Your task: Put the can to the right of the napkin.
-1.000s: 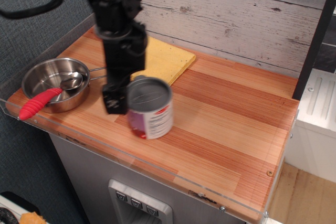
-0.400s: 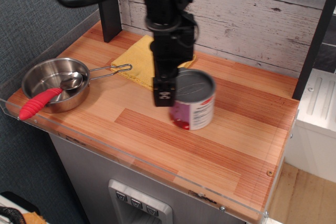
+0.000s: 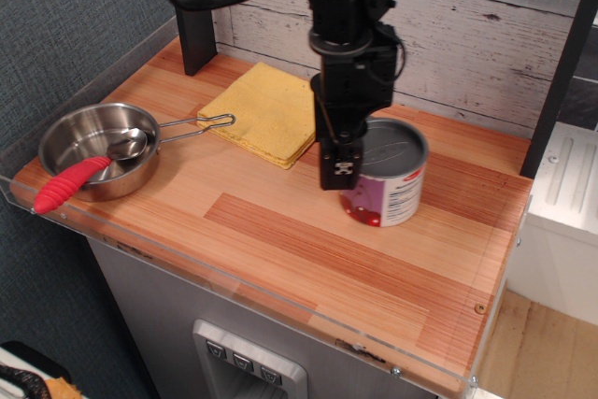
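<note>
Right of napkin (image 3: 268,115) — can (image 3: 387,178), lid on, pushed by open jaws (image 3: 348,167); pan (image 3: 97,149) holds spoon (image 3: 123,148).

The can (image 3: 385,175) stands right of the napkin (image 3: 267,123); the pan (image 3: 98,149) sits far left.

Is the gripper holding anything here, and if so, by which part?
The gripper holds nothing; it is pushing the can's left side, one finger visible outside the wall.

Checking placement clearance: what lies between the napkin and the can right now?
In the only view, the end effector at the can's left side; otherwise bare wooden countertop beside the yellow napkin.
</note>
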Motion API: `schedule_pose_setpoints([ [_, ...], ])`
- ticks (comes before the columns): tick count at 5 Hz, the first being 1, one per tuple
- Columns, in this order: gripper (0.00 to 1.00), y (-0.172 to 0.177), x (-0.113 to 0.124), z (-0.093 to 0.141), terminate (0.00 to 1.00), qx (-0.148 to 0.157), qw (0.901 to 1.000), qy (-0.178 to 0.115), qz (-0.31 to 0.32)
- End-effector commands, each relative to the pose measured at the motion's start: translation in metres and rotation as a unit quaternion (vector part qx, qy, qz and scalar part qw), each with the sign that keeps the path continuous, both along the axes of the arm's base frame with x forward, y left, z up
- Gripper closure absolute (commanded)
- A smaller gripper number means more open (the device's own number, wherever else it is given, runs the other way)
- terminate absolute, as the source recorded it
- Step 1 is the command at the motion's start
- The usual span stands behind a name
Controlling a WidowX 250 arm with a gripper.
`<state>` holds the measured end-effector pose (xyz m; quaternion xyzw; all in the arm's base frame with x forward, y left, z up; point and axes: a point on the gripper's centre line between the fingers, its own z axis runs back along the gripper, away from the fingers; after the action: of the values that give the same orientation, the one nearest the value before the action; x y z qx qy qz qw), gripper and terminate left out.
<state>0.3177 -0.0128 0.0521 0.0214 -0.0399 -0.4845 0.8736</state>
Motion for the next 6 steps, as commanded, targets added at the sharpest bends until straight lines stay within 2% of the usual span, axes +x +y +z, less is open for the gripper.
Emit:
schedule_pose_setpoints([
  [1, 0.0, -0.03, 0.023, 0.014, 0.0, -0.015, 0.9996, -0.017, -0.018],
  [4, 0.0, -0.046, 0.036, 0.015, 0.0, -0.026, 0.9993, -0.022, -0.012],
  [6, 0.0, -0.013, 0.019, 0.038, 0.0, -0.004, 0.9955, -0.028, 0.09],
])
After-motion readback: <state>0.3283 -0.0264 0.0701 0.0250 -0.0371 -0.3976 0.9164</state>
